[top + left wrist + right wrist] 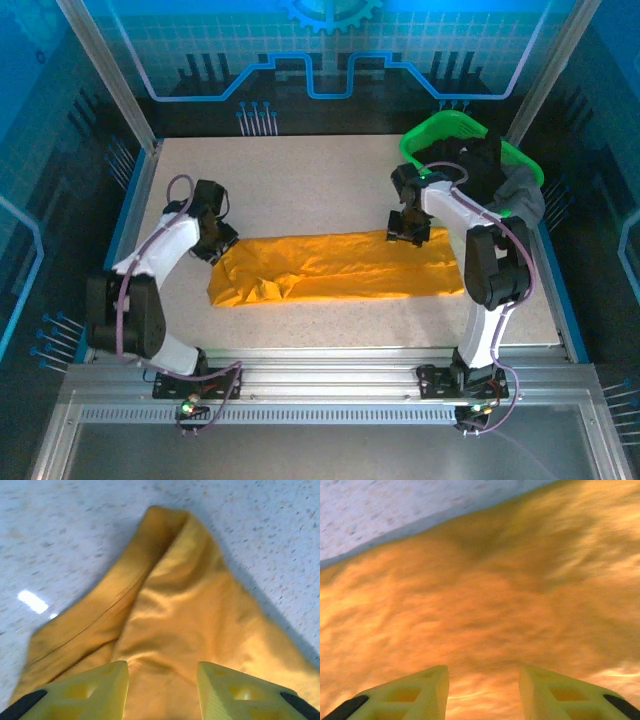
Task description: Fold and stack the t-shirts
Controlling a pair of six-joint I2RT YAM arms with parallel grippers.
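Between the two sets of fingers: t-shirt (340, 268), folded into long strip, flat on table (300, 180). Left gripper (222, 243) over strip's left end, fingers (95, 690) spread, nothing pinched, cloth corner ahead of tips. Right gripper (408, 232) at strip's far edge, fingers (410, 692) spread, cloth under and ahead of tips. Green basket (450, 128) beyond right fingers.

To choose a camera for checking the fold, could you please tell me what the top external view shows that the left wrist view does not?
Top external adds the whole bright orange-yellow cloth t-shirt lying as a long band, the right claw over its far edge, and the bright green plastic basket holding dark clothes. Left wrist adds a close look at the folded corner's crease and at the left claw, fingers apart. Both share the shirt and the speckled table.
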